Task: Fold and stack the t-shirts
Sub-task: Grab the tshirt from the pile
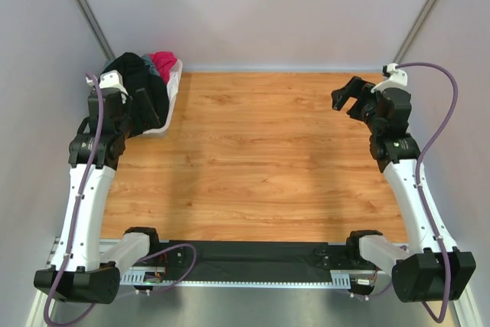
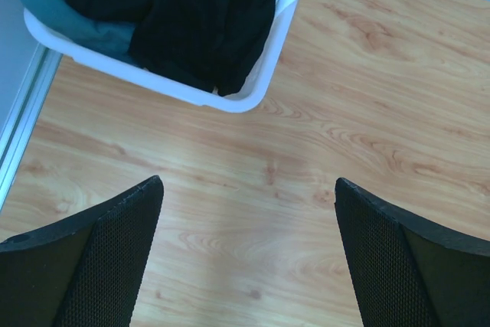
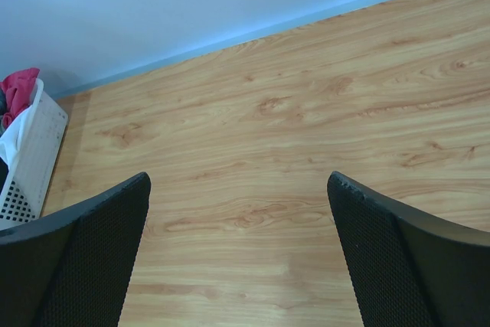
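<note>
Left gripper (image 2: 249, 258) agape over wood-grain table (image 2: 344, 112)

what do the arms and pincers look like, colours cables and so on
The left arm and right arm: white shell links, black joints and bases, a thin purple cable looping along each. The left pincer and right pincer: broad black fingers with fine mesh-textured inner faces.

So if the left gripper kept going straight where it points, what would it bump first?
Probably the bare wooden table, just short of the white basket holding the black t-shirt. The open left gripper points down at wood, though depth is hard to judge.
</note>
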Tool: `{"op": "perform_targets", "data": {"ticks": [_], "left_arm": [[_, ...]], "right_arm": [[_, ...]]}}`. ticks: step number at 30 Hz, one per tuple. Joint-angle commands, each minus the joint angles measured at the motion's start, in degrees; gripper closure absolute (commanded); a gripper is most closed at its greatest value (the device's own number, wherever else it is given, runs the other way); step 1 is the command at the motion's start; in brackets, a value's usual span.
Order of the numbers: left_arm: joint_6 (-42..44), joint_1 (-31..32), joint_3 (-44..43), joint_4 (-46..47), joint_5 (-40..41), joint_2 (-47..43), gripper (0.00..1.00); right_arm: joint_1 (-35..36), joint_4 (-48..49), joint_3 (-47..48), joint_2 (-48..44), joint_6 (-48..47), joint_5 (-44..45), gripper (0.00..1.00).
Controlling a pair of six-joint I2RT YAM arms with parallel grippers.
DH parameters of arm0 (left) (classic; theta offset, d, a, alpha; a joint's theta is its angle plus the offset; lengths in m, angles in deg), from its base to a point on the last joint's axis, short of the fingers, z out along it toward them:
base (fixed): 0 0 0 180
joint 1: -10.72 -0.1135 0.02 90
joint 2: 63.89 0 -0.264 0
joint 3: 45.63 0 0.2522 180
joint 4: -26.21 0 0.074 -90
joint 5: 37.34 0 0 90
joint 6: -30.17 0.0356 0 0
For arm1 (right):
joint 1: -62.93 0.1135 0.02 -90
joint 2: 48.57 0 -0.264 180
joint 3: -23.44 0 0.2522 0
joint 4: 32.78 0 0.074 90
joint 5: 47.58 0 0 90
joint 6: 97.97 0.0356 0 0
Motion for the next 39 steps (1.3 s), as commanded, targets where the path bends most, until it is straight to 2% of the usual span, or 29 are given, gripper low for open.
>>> {"op": "perform_targets", "data": {"ticks": [1, 6, 9, 11, 15, 19, 25, 31, 34, 37, 39], "left_arm": [[1.74, -0.18, 0.57, 3.67, -1.29, -0.95, 0.01], [4.56, -0.18, -1.19, 7.78, -3.39, 0.54, 0.0], [4.47, -0.79, -4.96, 7.9, -3.04, 5.8, 0.01], [4.38, -1.76, -10.75, 6.32, -4.61, 12.3, 0.01], [4.55, -7.81, -18.14, 5.95, -5.07, 21.44, 0.0], [4.99, -13.78, -18.68, 10.69, -5.68, 28.38, 0.01], [6.57, -14.41, -19.83, 17.99, -5.33, 37.27, 0.01], [8.69, -14.68, -15.7, 30.99, -4.97, 43.07, 0.01], [8.25, -15.03, -15.87, 35.04, -7.08, 46.23, 0.03], [8.51, -15.2, -16.83, 37.24, -7.87, 49.31, 0.09], [7.64, -15.99, -16.84, 39.35, -11.47, 50.72, 0.13]], "right_arm": [[-0.06, 2.2, 3.27, 0.31, -0.58, -0.42, 0.0], [-0.06, 2.9, 4.32, 1.28, -1.81, -0.77, 0.0], [-0.15, 2.29, 5.2, 1.98, -2.16, -1.3, 0.0], [-0.06, 2.2, 4.94, 1.9, -2.16, -1.48, 0.0], [-0.06, 2.9, 3.54, 1.02, -2.07, -1.39, 0.0], [-0.15, 2.29, 3.27, 0.67, -2.07, -1.91, 0.0], [-0.06, 1.41, 2.31, 0.31, -3.39, 0.01, 0.0], [-0.15, 3.25, 1.78, 1.28, -2.43, -0.42, 0.0], [-0.15, 3.43, 2.13, 2.59, -2.51, -2.7, 0.0], [-0.06, 3.43, 2.39, 4.26, -2.51, -2.71, 0.0], [-0.06, 2.64, 2.74, 5.23, -2.86, -2.1, 0.0]]}}
